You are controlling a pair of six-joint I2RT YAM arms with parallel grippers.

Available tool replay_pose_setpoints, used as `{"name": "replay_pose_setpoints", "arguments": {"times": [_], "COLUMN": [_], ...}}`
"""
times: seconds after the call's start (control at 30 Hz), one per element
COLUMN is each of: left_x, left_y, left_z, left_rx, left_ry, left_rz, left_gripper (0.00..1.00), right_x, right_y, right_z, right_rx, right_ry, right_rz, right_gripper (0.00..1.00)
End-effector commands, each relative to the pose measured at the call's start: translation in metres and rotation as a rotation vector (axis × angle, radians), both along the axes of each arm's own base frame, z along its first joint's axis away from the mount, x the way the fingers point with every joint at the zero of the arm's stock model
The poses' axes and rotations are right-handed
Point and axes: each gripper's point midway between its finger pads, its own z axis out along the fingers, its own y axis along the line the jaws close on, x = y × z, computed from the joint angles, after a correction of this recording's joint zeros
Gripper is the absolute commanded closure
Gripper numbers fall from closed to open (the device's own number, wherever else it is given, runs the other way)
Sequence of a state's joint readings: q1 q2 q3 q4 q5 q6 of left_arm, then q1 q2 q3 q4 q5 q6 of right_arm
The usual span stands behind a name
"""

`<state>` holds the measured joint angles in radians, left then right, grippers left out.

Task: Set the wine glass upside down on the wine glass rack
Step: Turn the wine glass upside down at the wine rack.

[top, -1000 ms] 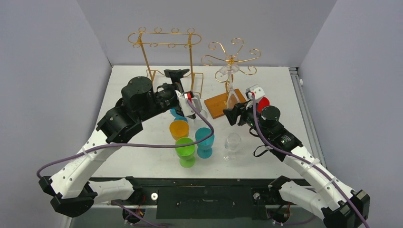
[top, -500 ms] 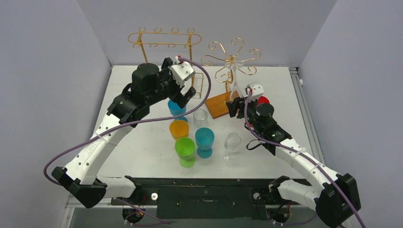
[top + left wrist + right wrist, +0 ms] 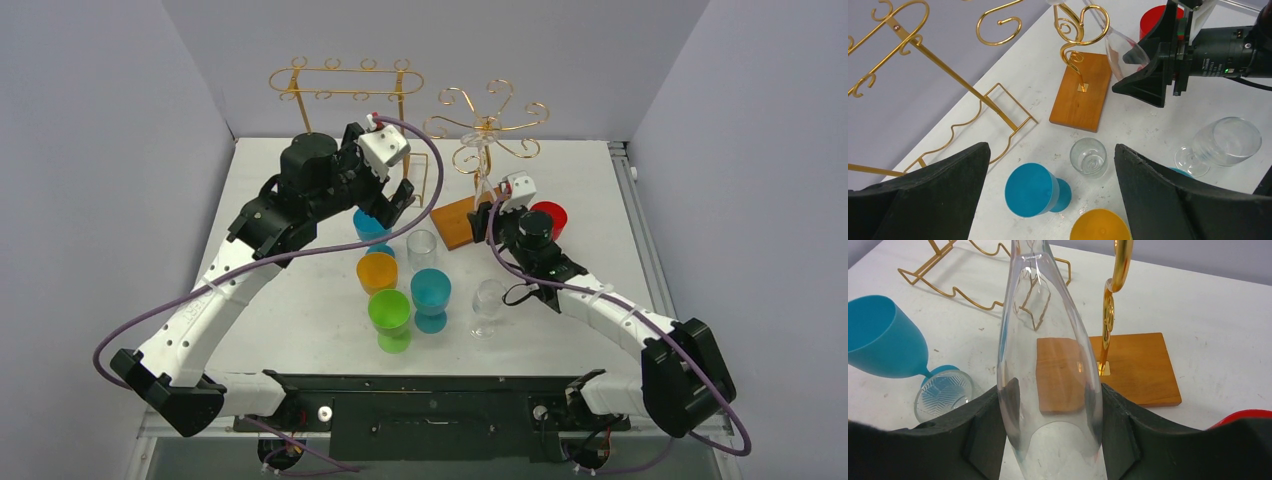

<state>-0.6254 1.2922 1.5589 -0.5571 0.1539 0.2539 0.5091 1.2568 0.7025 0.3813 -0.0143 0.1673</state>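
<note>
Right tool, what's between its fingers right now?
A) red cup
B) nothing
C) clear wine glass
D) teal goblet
C: the right wrist view shows the bowl of the clear wine glass pinched in the right tool, stem end up, beside the post of the gold rack.

Quick count on the tabletop (image 3: pixel 590 175): two gold racks (frame rack (image 3: pixel 345 95), tree rack (image 3: pixel 1082 95)), two clear glasses (small tumbler (image 3: pixel 422 245), stemmed glass (image 3: pixel 489 303)), two bluish goblets (blue goblet (image 3: pixel 371 228), teal goblet (image 3: pixel 431 295)), one orange cup (image 3: pixel 377 270), one green cup (image 3: pixel 389 312), one red cup (image 3: pixel 550 215).
</note>
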Motion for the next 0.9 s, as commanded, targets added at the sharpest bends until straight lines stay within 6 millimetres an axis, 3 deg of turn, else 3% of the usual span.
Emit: {"name": "replay_pose_setpoints", "arguments": {"times": [0.0, 0.33, 0.67, 0.87], "left_x": [0.001, 0.001, 0.008, 0.011], "left_y": [0.000, 0.004, 0.005, 0.006], "left_z": [0.022, 0.016, 0.011, 0.010], "left_rx": [-0.046, -0.030, -0.027, -0.024], "left_ry": [-0.030, -0.011, 0.022, 0.023], "left_rz": [0.012, 0.033, 0.077, 0.091], "left_gripper": [0.08, 0.08, 0.10, 0.11], "right_x": [0.020, 0.032, 0.016, 0.007], "right_y": [0.005, 0.019, 0.038, 0.038], "right_z": [0.036, 0.035, 0.027, 0.029], "right_rx": [0.053, 0.047, -0.010, -0.029], "right_ry": [-0.125, -0.143, -0.168, -0.203], "right_rz": [-0.016, 0.013, 0.093, 0.109], "right_gripper": [0.82, 0.82, 0.83, 0.83]}}
